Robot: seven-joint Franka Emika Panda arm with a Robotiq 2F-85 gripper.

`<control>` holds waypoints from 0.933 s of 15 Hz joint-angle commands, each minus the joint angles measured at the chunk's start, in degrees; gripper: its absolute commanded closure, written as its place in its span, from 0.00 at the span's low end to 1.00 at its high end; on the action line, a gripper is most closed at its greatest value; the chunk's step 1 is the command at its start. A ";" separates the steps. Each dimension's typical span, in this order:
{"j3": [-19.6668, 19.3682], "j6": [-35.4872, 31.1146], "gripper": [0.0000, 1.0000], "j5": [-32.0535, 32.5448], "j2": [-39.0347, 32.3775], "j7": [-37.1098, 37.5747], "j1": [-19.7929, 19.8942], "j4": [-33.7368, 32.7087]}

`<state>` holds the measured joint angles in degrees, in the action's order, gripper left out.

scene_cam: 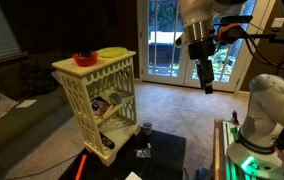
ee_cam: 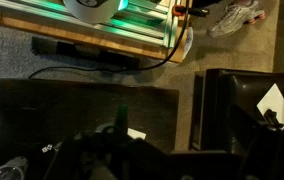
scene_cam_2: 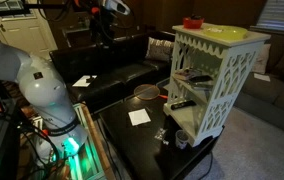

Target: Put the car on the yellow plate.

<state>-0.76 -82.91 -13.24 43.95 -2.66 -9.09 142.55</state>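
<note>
The yellow plate lies on top of a white lattice rack, next to a red bowl; both also show in an exterior view, the plate and the bowl. A tiny pale thing on the low black table looks like the car, also seen in an exterior view; its details are too small to tell. My gripper hangs high in the air, far from the rack and the table, with nothing seen in it. It also shows in an exterior view. In the wrist view its jaws are lost in darkness.
The white rack holds clutter on its lower shelves. A dark cup stands on the black table. A white paper lies on the table. A dark couch and glass doors stand behind.
</note>
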 commanded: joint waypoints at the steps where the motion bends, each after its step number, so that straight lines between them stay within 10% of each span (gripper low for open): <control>1: 1.30 0.34 0.00 -0.63 -0.07 -0.96 1.80 -0.14; 6: 1.30 0.34 0.00 -0.63 -0.07 -0.96 1.80 -0.14; 14: 7.53 -19.25 0.00 2.70 -9.47 9.81 6.85 -16.64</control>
<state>4.64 -97.46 -12.44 41.42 2.98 -4.56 135.09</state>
